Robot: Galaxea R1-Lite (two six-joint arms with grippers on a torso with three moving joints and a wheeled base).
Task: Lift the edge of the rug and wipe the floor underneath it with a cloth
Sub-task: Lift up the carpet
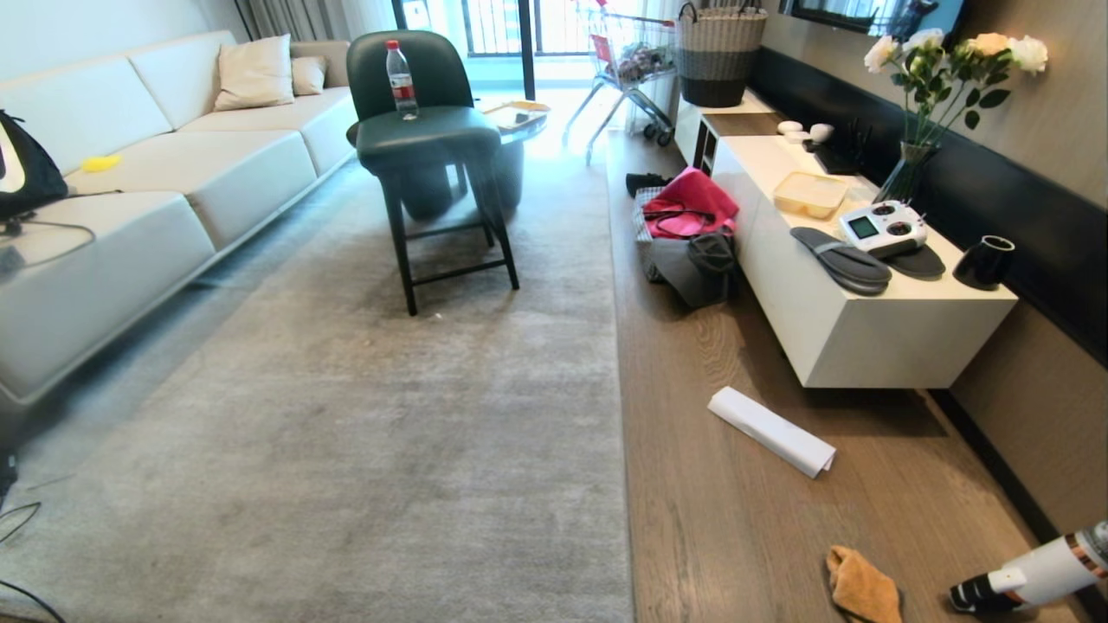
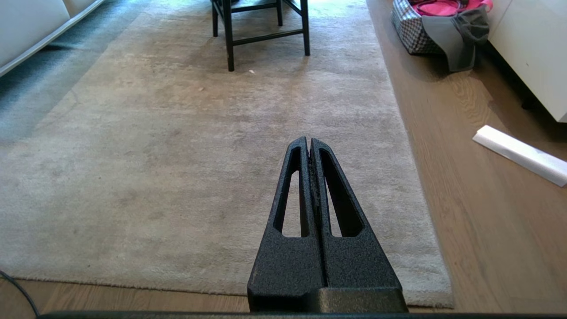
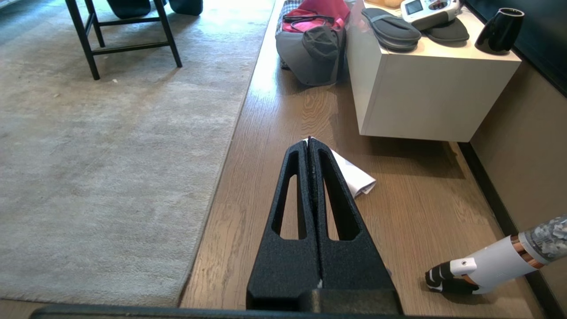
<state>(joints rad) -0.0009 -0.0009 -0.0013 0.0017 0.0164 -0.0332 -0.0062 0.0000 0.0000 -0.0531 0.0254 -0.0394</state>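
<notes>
The pale grey rug lies flat, and its long rug edge point(image 1: 616, 363) runs down the middle of the head view against the brown wood-grain floor point(image 1: 744, 519). Its near corner point(image 2: 443, 301) shows in the left wrist view. The orange-tan cloth point(image 1: 861, 587) lies crumpled on the floor at the bottom right, apart from the rug. Neither arm appears in the head view. My left gripper point(image 2: 308, 141) hangs shut and empty above the rug. My right gripper point(image 3: 308, 141) hangs shut and empty above the floor, beside the rug edge point(image 3: 221, 177).
A white rolled paper sheet point(image 1: 770, 431) lies on the floor before a white low cabinet point(image 1: 866, 337). A hand-held vacuum point(image 1: 1030, 573) rests at the bottom right. Bags point(image 1: 688, 234) sit by the cabinet. A dark chair point(image 1: 433, 147) stands on the rug, a sofa point(image 1: 130, 199) to the left.
</notes>
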